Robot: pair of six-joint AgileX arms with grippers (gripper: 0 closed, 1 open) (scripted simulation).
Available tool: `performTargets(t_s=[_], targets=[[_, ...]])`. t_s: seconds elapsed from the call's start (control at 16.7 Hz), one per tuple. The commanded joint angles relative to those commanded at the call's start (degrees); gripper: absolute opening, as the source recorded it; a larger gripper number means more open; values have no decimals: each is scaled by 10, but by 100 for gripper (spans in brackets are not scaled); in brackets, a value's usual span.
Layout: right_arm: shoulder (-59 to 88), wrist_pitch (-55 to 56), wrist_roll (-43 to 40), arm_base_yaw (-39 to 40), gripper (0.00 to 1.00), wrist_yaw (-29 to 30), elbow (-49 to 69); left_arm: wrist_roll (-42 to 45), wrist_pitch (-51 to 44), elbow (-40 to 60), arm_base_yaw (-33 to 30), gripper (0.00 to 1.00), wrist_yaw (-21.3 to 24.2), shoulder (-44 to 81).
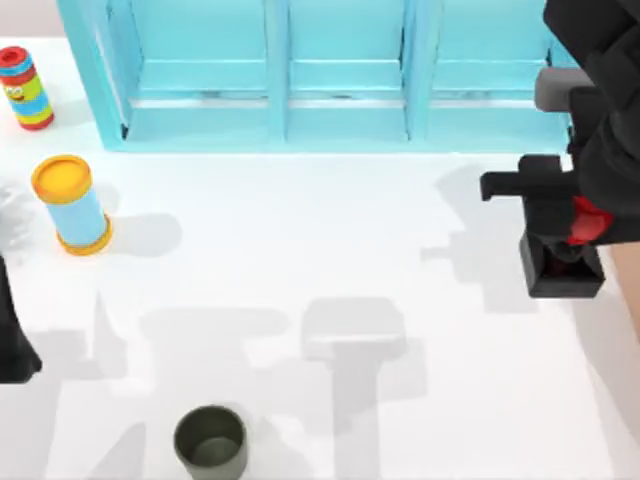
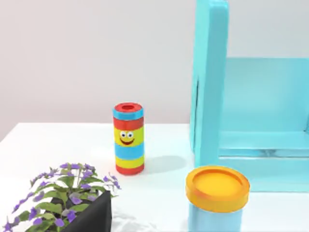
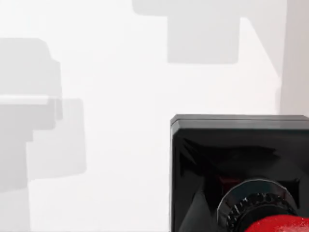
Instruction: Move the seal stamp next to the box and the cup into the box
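The seal stamp [image 1: 562, 262], a black cube base with a glossy red knob [image 1: 590, 222], hangs above the white table at the far right. My right gripper [image 1: 588, 215] is shut on the knob from above. In the right wrist view the stamp's black base [image 3: 231, 159] is close below the camera, and its square shadow falls on the table farther off. The dark olive-green cup [image 1: 211, 442] stands upright near the front edge, left of centre, far from both arms. My left arm [image 1: 12, 345] is parked at the left edge. Only an edge of the box is in view, at the right.
A large turquoise shelf unit [image 1: 280, 70] runs along the back. A light-blue cylinder with a yellow lid [image 1: 72, 205] and a striped cylinder with a smiley face [image 1: 25, 88] stand at the left. A purple-flowered plant in a black pot [image 2: 72, 208] sits near the left arm.
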Motion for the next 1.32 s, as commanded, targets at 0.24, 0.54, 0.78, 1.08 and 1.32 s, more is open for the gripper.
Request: performTargets(t_s=[0.24,0.54,0.78,1.08,1.32], targets=[[-56,9,-22,-20,0,-5,-72,0,0,0,0,100,0,0],[-69,10,-28,-26,0,-5,-86,0,0,0,0,100,0,0],[-66,22,-28,-24,0,-6,-96,0,0,0,0,100,0,0],[-57,61,-29,-26,0,-6,-126,0,0,0,0,100,0,0],[-51,92,-30,-27,0,-6,-149,0,0,0,0,100,0,0]])
